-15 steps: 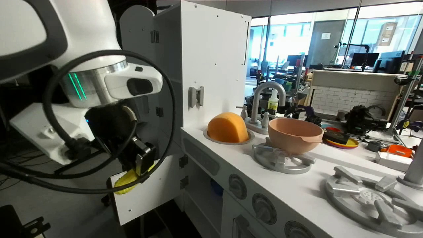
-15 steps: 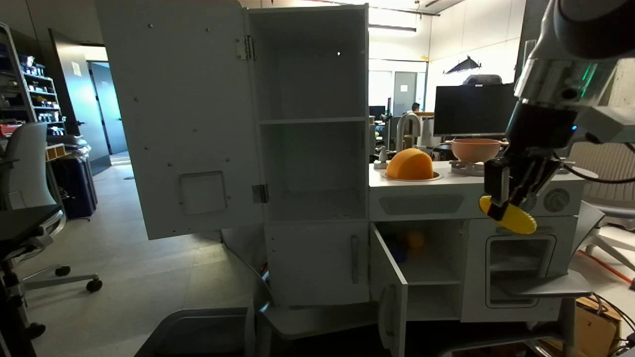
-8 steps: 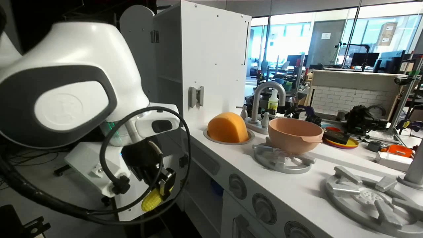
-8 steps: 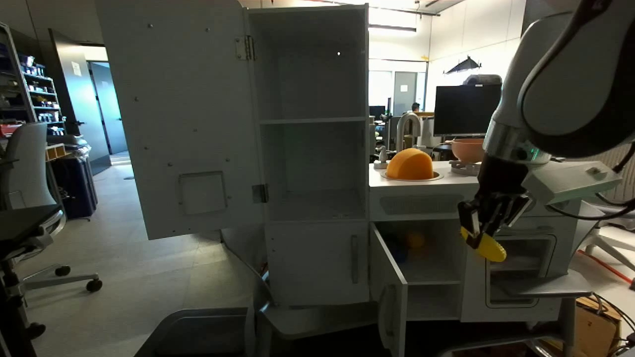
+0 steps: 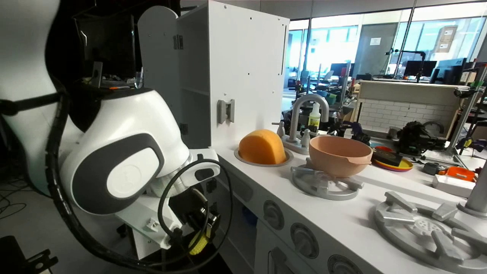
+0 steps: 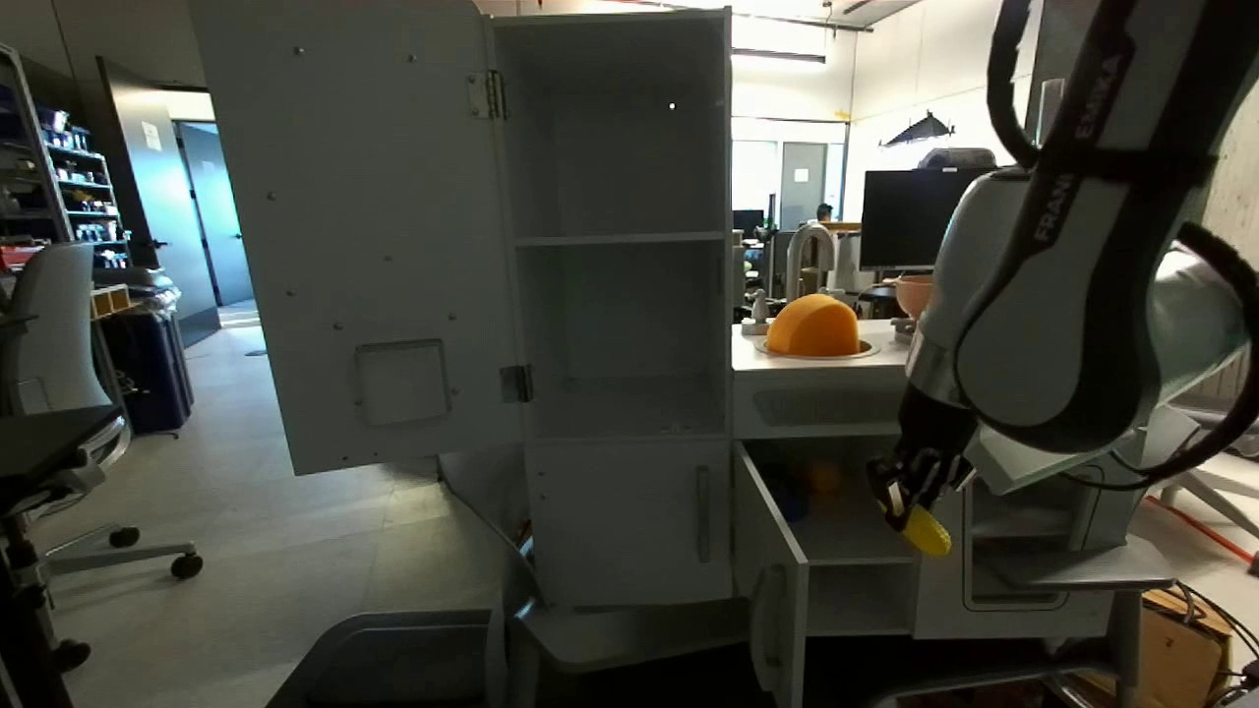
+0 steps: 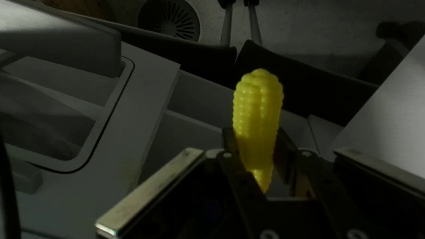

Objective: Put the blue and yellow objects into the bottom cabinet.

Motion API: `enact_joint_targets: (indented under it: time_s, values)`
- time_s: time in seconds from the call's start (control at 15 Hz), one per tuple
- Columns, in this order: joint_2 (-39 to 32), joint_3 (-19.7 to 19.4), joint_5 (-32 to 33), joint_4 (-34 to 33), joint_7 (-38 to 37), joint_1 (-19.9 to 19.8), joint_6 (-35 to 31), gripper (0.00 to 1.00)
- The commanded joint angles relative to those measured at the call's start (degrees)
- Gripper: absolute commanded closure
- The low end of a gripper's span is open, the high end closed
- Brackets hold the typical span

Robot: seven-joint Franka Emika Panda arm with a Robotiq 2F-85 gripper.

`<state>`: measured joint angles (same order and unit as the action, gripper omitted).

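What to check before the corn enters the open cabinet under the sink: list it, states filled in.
1. Corn gripped: ok, the gripper is shut on it.
2. Door open: ok, swung outward.
3. Blue object in the cabinet: ok, on its upper level.
4. Yellow-orange object inside: ok, same level.
5. Corn inside: not ok, held outside.
6. Corn clear of the oven's front panel: cannot tell; they overlap in an exterior view.

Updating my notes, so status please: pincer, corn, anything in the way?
Pincer shut on yellow corn. Not yet inside bottom cabinet. Cabinet door open; no obstruction seen.
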<state>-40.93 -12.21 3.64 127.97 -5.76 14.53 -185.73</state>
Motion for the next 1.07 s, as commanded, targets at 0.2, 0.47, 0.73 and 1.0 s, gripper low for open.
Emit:
enact_joint_targets:
  time_s: [0.2, 0.47, 0.73, 1.0]
  values:
    - [-13.2, 0.0, -6.2, -10.3, 1.2, 0.9, -10.3, 0.92]
    - [-19.2, -0.1, -8.9, -18.9, 1.2, 0.8, -10.7, 0.92]
    - [-24.0, -1.1, -11.0, -27.5, 0.9, 2.1, -9.8, 0.92]
    - [-29.6, -1.8, -11.9, -33.4, 1.0, 2.7, -11.2, 0.92]
